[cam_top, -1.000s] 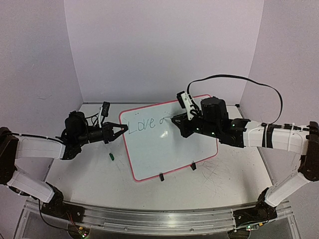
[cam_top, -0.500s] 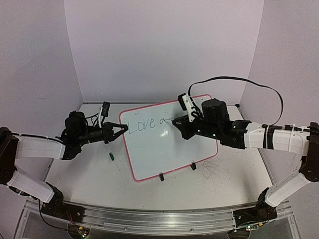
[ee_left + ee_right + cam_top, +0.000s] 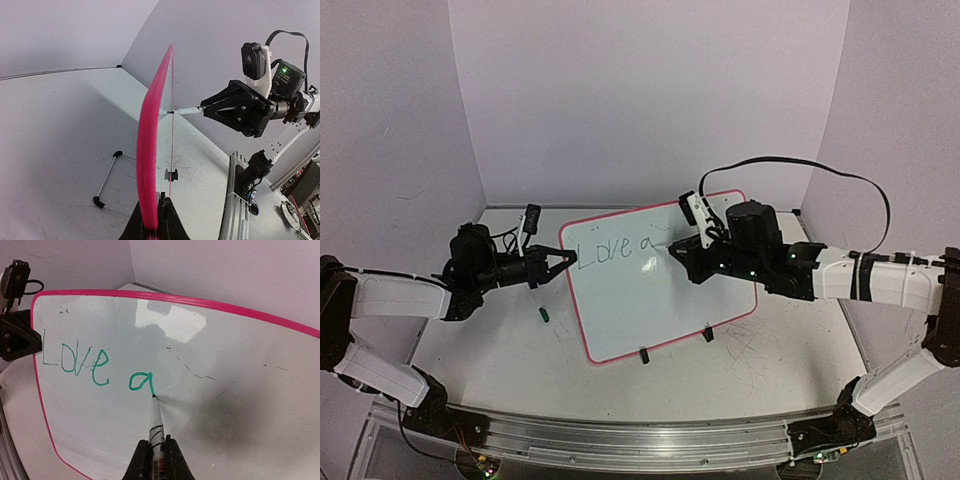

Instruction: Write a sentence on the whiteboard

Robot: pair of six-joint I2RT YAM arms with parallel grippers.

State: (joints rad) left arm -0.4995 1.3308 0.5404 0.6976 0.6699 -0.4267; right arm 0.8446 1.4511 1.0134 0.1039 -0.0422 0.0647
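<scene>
whiteboard [image 3: 240, 370]: glossy white, pink rim | sentence [image 3: 95, 367]: green | marker [image 3: 156, 426]: white, black print

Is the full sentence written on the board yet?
No, the writing on the board reads only "Love a", with the pen at the "a".

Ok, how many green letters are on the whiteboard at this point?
5. Four spell "Love" in a row on the whiteboard; the fifth, "a", follows after a gap, at the marker tip. None seems hidden.
</scene>
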